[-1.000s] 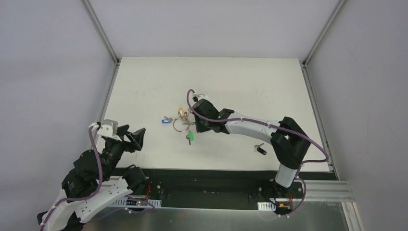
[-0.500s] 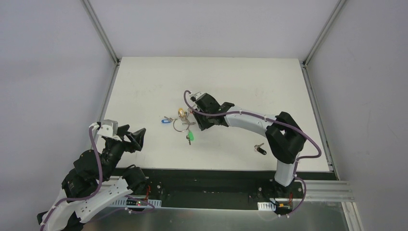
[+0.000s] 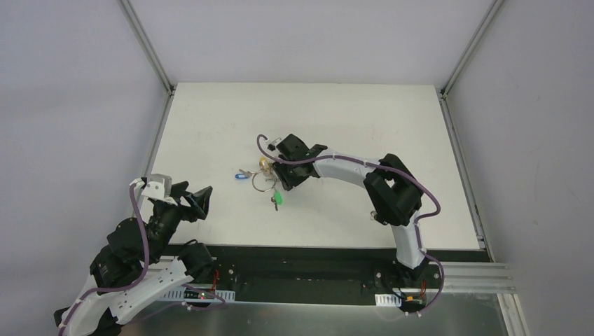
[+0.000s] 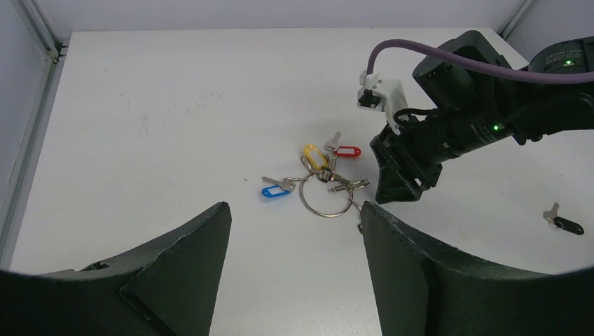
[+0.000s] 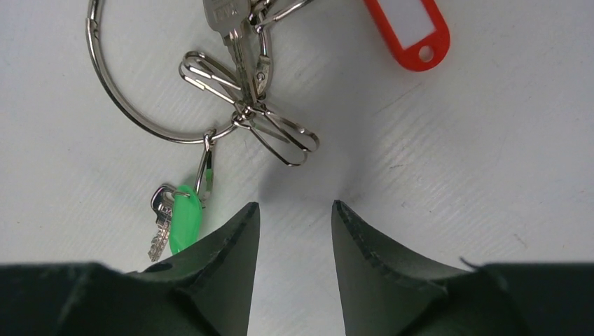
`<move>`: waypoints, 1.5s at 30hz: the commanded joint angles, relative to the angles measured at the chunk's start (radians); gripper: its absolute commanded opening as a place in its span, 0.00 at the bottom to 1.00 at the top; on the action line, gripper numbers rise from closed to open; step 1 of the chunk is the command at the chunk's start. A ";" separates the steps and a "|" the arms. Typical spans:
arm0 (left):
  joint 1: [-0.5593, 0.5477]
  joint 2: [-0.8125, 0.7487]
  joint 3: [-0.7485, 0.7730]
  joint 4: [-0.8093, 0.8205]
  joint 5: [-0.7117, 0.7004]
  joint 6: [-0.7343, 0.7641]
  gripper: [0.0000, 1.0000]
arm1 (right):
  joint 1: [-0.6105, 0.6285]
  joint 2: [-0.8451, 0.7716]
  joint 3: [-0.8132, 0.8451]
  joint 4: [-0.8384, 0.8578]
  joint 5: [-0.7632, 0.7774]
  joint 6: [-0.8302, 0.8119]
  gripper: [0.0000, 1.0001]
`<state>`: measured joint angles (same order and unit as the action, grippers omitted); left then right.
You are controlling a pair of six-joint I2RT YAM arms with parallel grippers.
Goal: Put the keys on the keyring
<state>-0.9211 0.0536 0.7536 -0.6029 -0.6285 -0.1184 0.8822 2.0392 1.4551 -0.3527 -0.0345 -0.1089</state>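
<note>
From above: grey walls [image 3: 70, 105] around a white table [image 3: 210, 119], the right arm [image 3: 336, 168] stretched to the keyring [image 3: 256, 186] mid-table. From the left arm [image 3: 129, 248]: jaws wide apart, empty; black key [image 4: 564, 225] lies well aside. Right wrist: jaws parted over bare table, green key [image 5: 183, 225] clipped to the ring.

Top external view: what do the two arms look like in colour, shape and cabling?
Both the left arm and the right arm mix white link shells with black joint housings. A purple cable loops along each. The fingers are dark and wedge-shaped. A small green light glows on the right wrist.
</note>
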 commanded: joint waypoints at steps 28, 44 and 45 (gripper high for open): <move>0.009 0.005 -0.004 0.031 0.009 0.003 0.68 | 0.034 0.124 0.165 0.009 -0.035 -0.028 0.44; 0.009 0.001 -0.005 0.031 0.016 0.004 0.68 | 0.060 0.101 0.099 0.075 0.006 0.036 0.48; 0.009 0.001 -0.006 0.031 0.018 0.004 0.68 | 0.062 0.090 0.080 0.084 0.011 0.040 0.49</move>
<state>-0.9211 0.0536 0.7536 -0.6033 -0.6285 -0.1181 0.9222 2.1662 1.6127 -0.2825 -0.0383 -0.0963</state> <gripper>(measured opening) 0.677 0.479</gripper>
